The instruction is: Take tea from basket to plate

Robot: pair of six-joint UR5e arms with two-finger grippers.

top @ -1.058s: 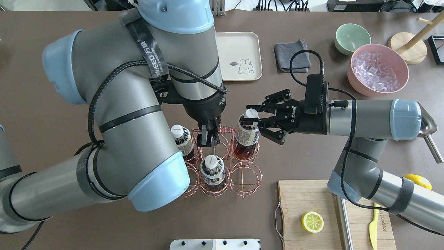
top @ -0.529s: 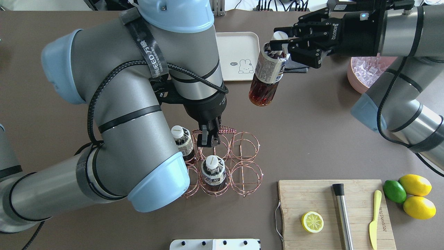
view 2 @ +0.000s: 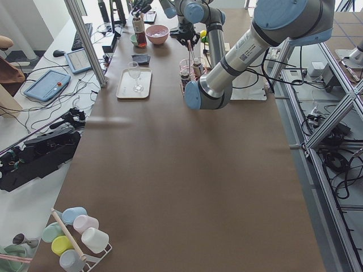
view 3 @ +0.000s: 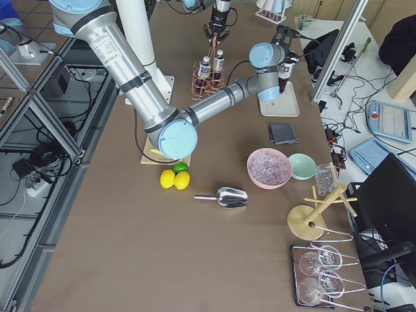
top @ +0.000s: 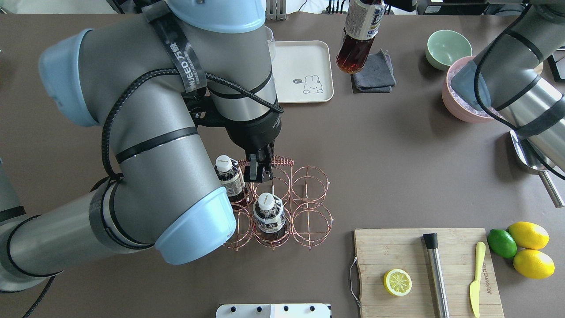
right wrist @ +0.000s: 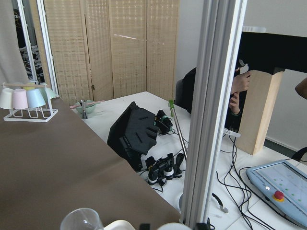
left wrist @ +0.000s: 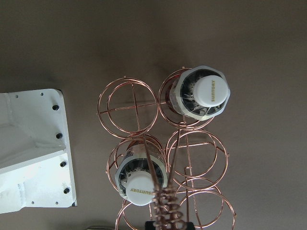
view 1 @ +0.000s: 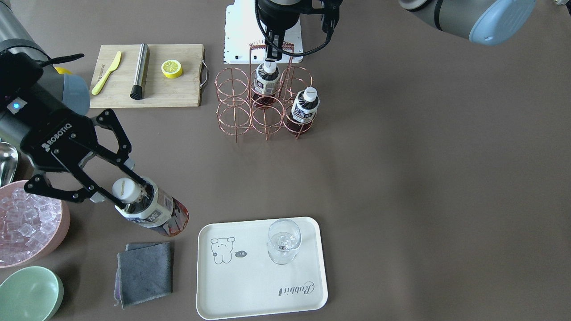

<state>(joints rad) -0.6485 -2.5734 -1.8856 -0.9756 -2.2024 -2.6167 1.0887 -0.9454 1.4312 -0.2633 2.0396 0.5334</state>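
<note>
Closest to the robot there's a wooden cutting board (top: 397, 251) with a lemon half (top: 397, 282) on it, off to its right.

Next out, mid-desk (top: 397, 154), is the copper wire basket (top: 310, 201). The left hand (top: 258, 172) comes straight down on it, fingers clamped around the coiled wire handle. Two bottles of tea stand upright in there. One bottle (top: 268, 216) is in the middle cell of the near row. The other bottle (top: 227, 176) is in the far row, in the cell on the robot's left.

Further out, on the far side, the right hand (view 1: 131, 194) has the tea (view 1: 151, 211) pinched at the neck, just under the white cap. The bottle is up in the air and tilted, with its bottom end leaning toward the plate (view 1: 250, 290). It hangs over the near edge of a folded grey cloth (view 1: 145, 272), so it's beside the plate and not touching it. The plate itself is cream, has the little rabbit drawing, and carries a clear glass (view 1: 283, 240) standing upright.

Past the cloth, to the robot's right, are a pink bowl of ice (view 1: 26, 227) and a mint-green bowl (view 1: 29, 294).
</note>
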